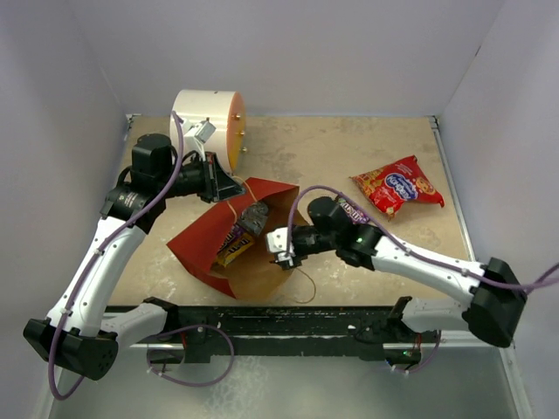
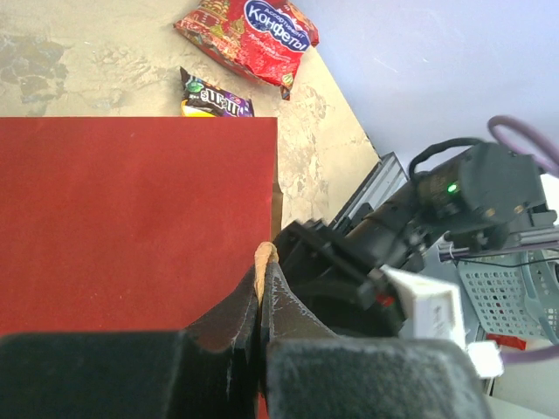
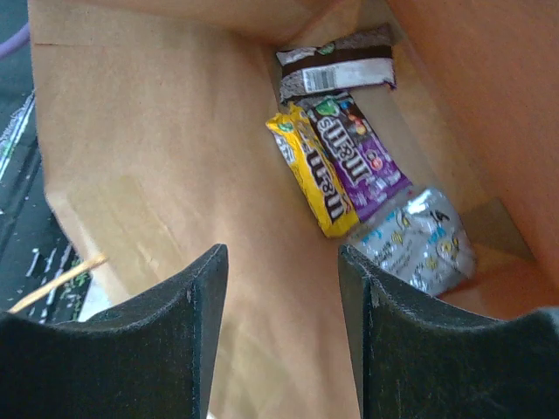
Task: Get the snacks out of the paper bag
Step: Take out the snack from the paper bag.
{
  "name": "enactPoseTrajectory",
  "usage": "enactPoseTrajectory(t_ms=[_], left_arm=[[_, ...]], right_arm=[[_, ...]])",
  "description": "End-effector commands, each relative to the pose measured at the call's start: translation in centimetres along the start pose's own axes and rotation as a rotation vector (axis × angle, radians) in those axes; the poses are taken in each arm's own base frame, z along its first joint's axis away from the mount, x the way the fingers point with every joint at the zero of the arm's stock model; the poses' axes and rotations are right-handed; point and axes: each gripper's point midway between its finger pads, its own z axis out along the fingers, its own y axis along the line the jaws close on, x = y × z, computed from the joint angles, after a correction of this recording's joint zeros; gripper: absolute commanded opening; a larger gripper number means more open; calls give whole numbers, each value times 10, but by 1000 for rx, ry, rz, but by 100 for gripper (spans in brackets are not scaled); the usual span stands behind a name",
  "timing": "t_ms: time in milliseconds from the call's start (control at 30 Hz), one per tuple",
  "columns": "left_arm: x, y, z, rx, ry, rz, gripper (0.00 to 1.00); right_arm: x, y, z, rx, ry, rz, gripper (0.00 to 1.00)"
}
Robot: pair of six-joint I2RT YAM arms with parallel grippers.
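Right pincer [image 3: 281, 262] part open at paper bag [image 3: 157, 157] mouth, snacks [image 3: 349, 166] loose ahead; left pincer [image 2: 262, 266] clenched on its handle.

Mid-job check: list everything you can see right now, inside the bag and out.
paper bag: one, red outside, brown inside, on its side mid-table
brown-white packet: one, inside bag
yellow packet: one, inside bag
purple packet: one, inside bag, overlapping the yellow
silver-blue packet: one, inside bag
red snack bag: one, on table, right
loose packet: one, purple-yellow, beside red snack bag
cylinder: one, white-orange, back left
table: one, tan
left pincer: shut on bag's handle
right pincer: open, at bag mouth
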Motion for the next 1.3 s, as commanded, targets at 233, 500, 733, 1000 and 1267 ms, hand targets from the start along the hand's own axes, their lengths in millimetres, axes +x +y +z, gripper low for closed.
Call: enactPoseTrajectory(t_ms=[233,500,733,1000,1267], left_arm=[[-15,-24,-17,44,-34,147,0],[-14,-27,-20,61,-20,191,0],[-19,-27,-17,63,-29,171,0],[-17,-31,-18,83,-26,166,0],[-15,-31,-21,73,-38,161,0]], right_arm=[[4,-17,96,-42,34,-255,56],[40,-40,130,55,113,-270,56],[51,-47,155,49,120,-259,56],[67,-50,174,43,142,-233,56],[90,-49,182,68,199,-181,51]])
